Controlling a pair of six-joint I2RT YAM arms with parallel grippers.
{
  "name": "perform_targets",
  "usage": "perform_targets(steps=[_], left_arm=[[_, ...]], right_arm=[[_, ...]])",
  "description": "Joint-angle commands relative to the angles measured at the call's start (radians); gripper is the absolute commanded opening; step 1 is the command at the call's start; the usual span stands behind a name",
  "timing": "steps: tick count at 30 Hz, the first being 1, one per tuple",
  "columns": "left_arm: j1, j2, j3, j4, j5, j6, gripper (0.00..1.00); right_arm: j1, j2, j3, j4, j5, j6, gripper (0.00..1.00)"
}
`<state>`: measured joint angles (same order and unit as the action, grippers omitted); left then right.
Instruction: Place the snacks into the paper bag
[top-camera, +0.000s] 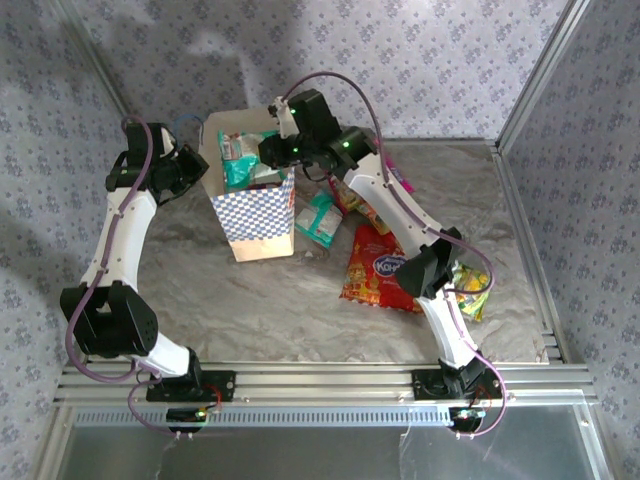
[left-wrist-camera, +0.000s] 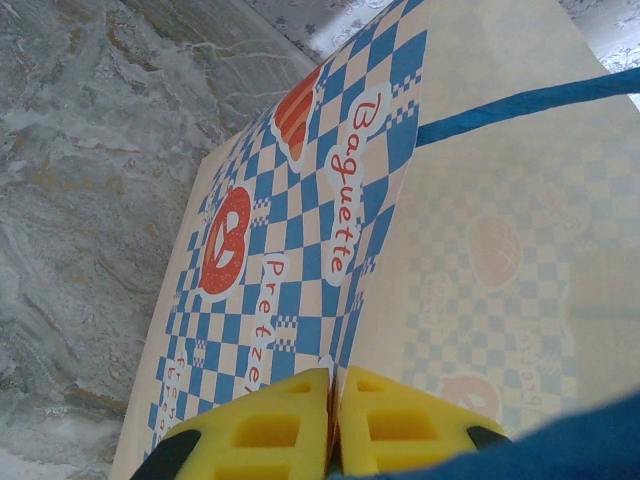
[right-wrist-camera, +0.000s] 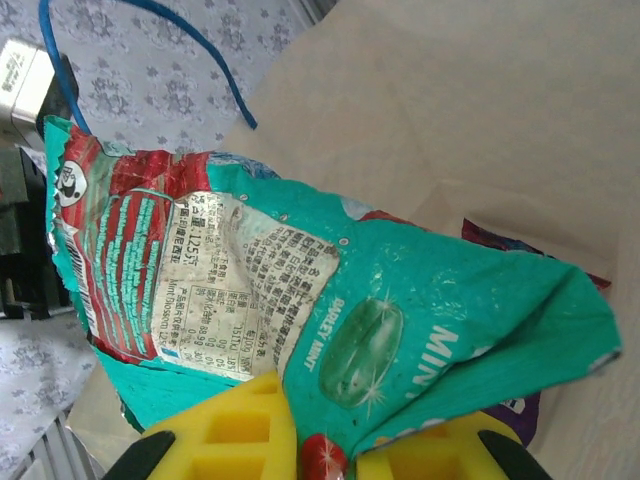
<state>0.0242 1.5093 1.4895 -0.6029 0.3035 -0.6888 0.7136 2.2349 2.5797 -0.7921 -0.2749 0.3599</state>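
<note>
Yellow fingers (right-wrist-camera: 250, 435) of the right claw (right-wrist-camera: 325, 455) sit at the bottom of its wrist view, clamped on the lower edge of a teal packet (right-wrist-camera: 300, 300) that spreads crumpled across mid-frame. Behind it we see the pale inner wall of the paper bag (right-wrist-camera: 480, 120), a purple packet (right-wrist-camera: 524, 412) peeking out at lower right and a blue cord handle (right-wrist-camera: 215, 62) at upper left. On the other wrist view the left claw (left-wrist-camera: 335, 435) is pinched closed on the bag's rim, checked outside left of the fold, pale inside right of it, marbled table (left-wrist-camera: 90, 150) beyond. Overhead adds what lies outside the upright bag: a second teal packet (top-camera: 318, 218) just beside its right wall, a large red packet (top-camera: 375, 268) partly under the right arm (top-camera: 385, 190), and a green-yellow packet (top-camera: 470, 292) at lower right.
</note>
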Motion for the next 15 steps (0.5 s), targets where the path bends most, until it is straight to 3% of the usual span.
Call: perform_targets(steps=[1, 15], left_arm=[[-0.004, -0.019, 0.031, -0.012, 0.026, 0.014, 0.09], [-0.003, -0.031, 0.025, -0.006, 0.041, 0.007, 0.09]], right_arm=[[0.011, -0.001, 0.042, -0.012, 0.009, -0.018, 0.00], [0.027, -0.003, 0.003, -0.083, 0.020, -0.035, 0.00]])
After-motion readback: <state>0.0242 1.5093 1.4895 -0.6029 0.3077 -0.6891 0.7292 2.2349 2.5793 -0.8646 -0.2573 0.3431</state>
